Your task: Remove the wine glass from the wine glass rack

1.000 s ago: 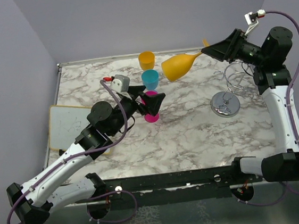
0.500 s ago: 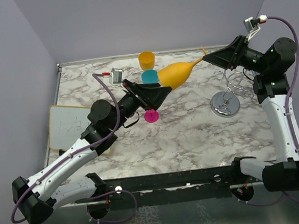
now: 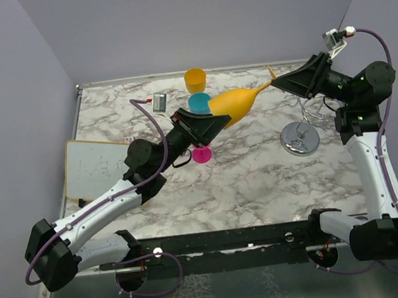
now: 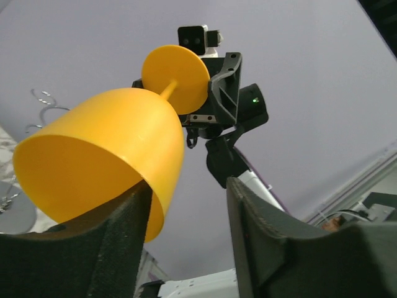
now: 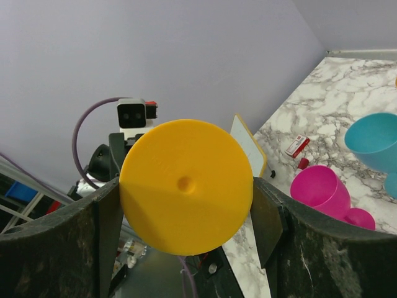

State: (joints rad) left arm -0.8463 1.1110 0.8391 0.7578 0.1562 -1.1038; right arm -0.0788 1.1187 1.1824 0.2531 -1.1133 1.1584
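Note:
An orange wine glass [image 3: 233, 103] hangs on its side in the air above the table's middle. My right gripper [image 3: 279, 82] is shut on its round foot [image 5: 186, 186], with a finger pressing each edge of the disc. My left gripper [image 3: 218, 123] is at the bowl's mouth. In the left wrist view the bowl [image 4: 105, 161] has its rim wall between my left gripper's [image 4: 189, 189] fingers, against the left finger [image 4: 121, 248]. A gap still shows to the right finger [image 4: 267, 242]. The wine glass rack [image 3: 300, 138] stands bare on its disc base below my right arm.
A yellow cup [image 3: 195, 78] and a teal glass [image 3: 199, 103] stand at the back of the marble table [image 3: 259, 178], with a pink glass [image 3: 202, 154] under my left wrist. A whiteboard [image 3: 90, 167] lies at the left edge. Purple walls close in left, back and right.
My left arm rose from the pink glass up to the orange bowl, and its jaws narrowed round the rim. My right gripper carried the glass slightly toward the table's front.

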